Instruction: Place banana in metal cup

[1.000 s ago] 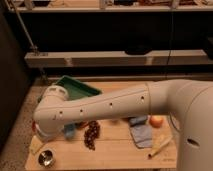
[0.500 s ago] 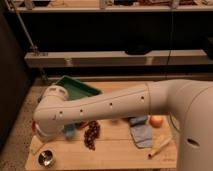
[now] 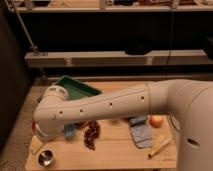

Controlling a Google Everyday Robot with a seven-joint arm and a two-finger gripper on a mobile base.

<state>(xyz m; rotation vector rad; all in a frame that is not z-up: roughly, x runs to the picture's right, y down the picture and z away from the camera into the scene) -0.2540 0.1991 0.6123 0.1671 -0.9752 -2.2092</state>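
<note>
Metal cup [image 3: 46, 158]: small and shiny, upright at the front left corner of the tabletop [image 3: 112, 155], mouth open to the top.
Arm [image 3: 100, 107]: the white arm reaches across from the right and bends above the left end of the tabletop, just behind the metal cup.
Gripper: hidden below the arm's bend at the left, well apart from the banana; the fingers are spread and hold nothing of the task.
Green tray [image 3: 80, 87]: at the back left, partly covered by the arm.
Dark cluster [image 3: 91, 135]: a lumpy brown-red thing in the middle, too unclear to name.
Blue cloth [image 3: 141, 132]: crumpled, right of centre.
Orange fruit [image 3: 157, 121]: round, just beside the cloth.
Banana [image 3: 160, 146]: lies flat near the front right edge, slanting up to the right, just in front of the cloth and fruit, far across from the metal cup.
Handling: the banana is probably light, stiff and smooth, so it could slip or roll under a poor pinch.
Hold: best taken across its slim middle, fingers either side of the curve, so that it hangs level.
Risk: it looks longer than the cup is deep, so it would have to go in end first and lean on the rim.
</note>
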